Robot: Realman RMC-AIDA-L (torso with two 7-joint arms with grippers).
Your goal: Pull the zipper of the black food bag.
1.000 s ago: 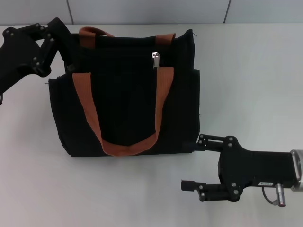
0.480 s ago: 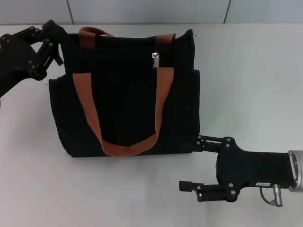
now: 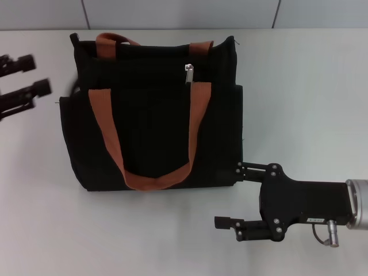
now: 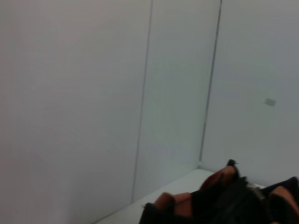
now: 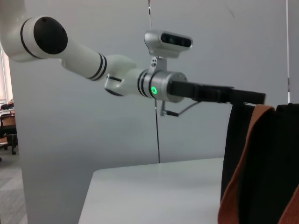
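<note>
White bench (image 3: 299, 86) fills the head view, backed by pale wall panels (image 3: 172, 12) with vertical seams along its far edge. Bag (image 3: 149, 121): a black tote standing upright near the far-left part of the bench, its top up, with two orange-brown straps (image 3: 109, 138); one loops down the front panel, the other shows at the far rim. Zipper (image 3: 188, 73): a small silver pull at the top, between the two straps, close to the bag's far edge, just beside the right run of the front strap; nothing touches it.

Left gripper (image 3: 22, 77): at the left edge of the bench, level with the bag's far end, apart from the bag. Its two dark fingers stand spread with a bare gap between them and hold nothing. Right gripper (image 3: 233, 194): near the front edge toward the right, fingers pointing left and set wide apart, nothing between them; the far finger lies just beside the bag's near-right corner, and whether it touches cannot be told. A small pale label sits on the gripper body; its writing is too small to read.

Left wrist view: mostly wall, with only the bag's top (image 4: 233, 198) and orange strap ends at the lower margin. Right wrist view: the bag's side (image 5: 275, 158) and a strap up close, and beyond it the left arm (image 5: 84, 56), white with black joint bands, a lit green ring and a wrist camera, none of which the head view shows. No brand names are legible anywhere.
</note>
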